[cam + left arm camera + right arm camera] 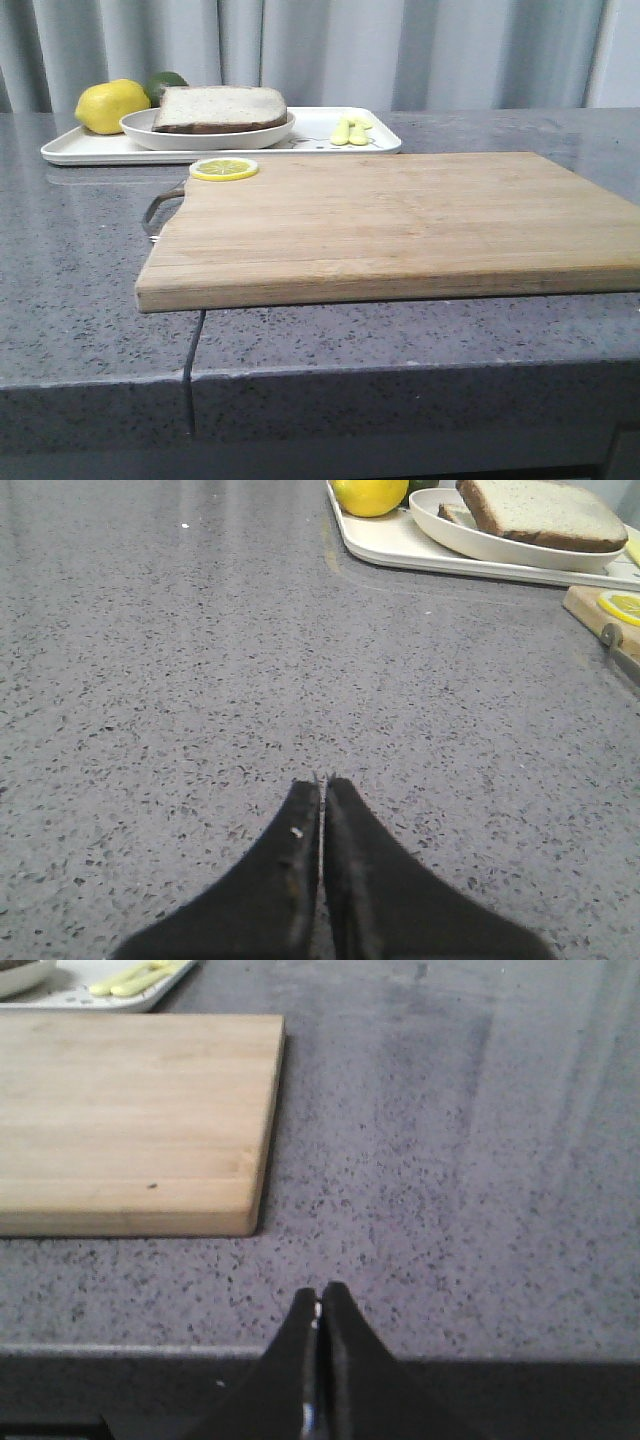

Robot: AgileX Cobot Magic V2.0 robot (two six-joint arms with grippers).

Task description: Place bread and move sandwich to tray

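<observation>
Both hands, left (322, 782) and right (319, 1295), are pressed together, holding nothing, low over the grey worktop (80, 250). Far left, well apart from them, the sandwich (220, 108) sits in its dish (205, 133) on the tray (320, 135), behind the board (400, 225).

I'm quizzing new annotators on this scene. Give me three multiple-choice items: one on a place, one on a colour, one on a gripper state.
1. Where is the dish with the sandwich?
A. on the board
B. on the tray
C. on the bare counter

2. What colour is the slice at the board's corner?
A. yellow
B. red
C. purple

3. How do the left gripper's fingers stand?
A. wide open
B. shut on bread
C. shut, empty

Answers:
1 B: the dish with the sandwich sits on the tray.
2 A: the slice on the board is yellow.
3 C: the left gripper holds nothing.
</observation>
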